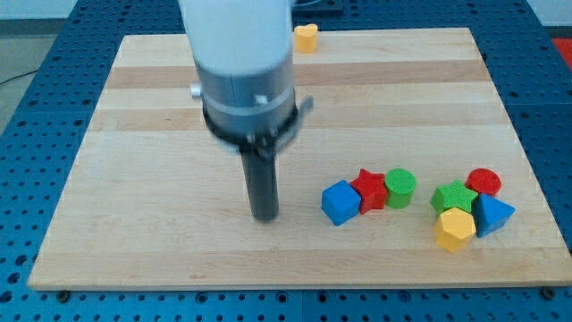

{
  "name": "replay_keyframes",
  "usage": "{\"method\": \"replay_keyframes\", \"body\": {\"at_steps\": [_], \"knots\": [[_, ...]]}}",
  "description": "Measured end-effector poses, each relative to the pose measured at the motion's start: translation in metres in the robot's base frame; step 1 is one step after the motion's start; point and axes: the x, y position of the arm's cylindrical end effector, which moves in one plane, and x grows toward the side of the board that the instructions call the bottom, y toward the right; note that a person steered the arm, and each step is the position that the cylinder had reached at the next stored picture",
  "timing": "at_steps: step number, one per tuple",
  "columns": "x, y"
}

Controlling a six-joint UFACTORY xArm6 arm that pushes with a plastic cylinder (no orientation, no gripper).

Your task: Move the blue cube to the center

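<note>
Hanging straight down from the view's top, the arm [239, 63] shows as a pale cylinder with a grey collar and a dark ring, and below that the dark rod. The arm carries no gripper, so nothing opens or closes; it ends in my tip [264, 216], which rests on the wooden board [143, 179] and touches no block.

The blue cube [340, 202] serves as the landmark. My tip stands to its left in the view, near it but clearly apart, with bare wood between the two. The blue cube itself lies right of the board's middle and toward the view's bottom.

Pressed against the blue cube's right side is a red star block [369, 189], and just beyond that sits a green cylinder [400, 187]; the three form a short row.

Farther right of the blue cube, a second cluster sits near the board's right edge: a green star block [453, 196], a red cylinder [484, 182] behind it, a yellow block [455, 228] with several flat sides in front, and a blue wedge-like block [493, 215] at the far right.

Well away from the blue cube, at the board's top edge, a yellow heart-shaped block [307, 37] sits alone.
</note>
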Motion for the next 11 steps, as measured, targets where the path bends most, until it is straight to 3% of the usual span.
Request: {"method": "replay_keyframes", "body": {"at_steps": [2,4,5,8,11], "knots": [[0.012,0.001],[0.051,0.086],[0.043,0.111],[-0.019,0.108],[-0.050,0.042]]}}
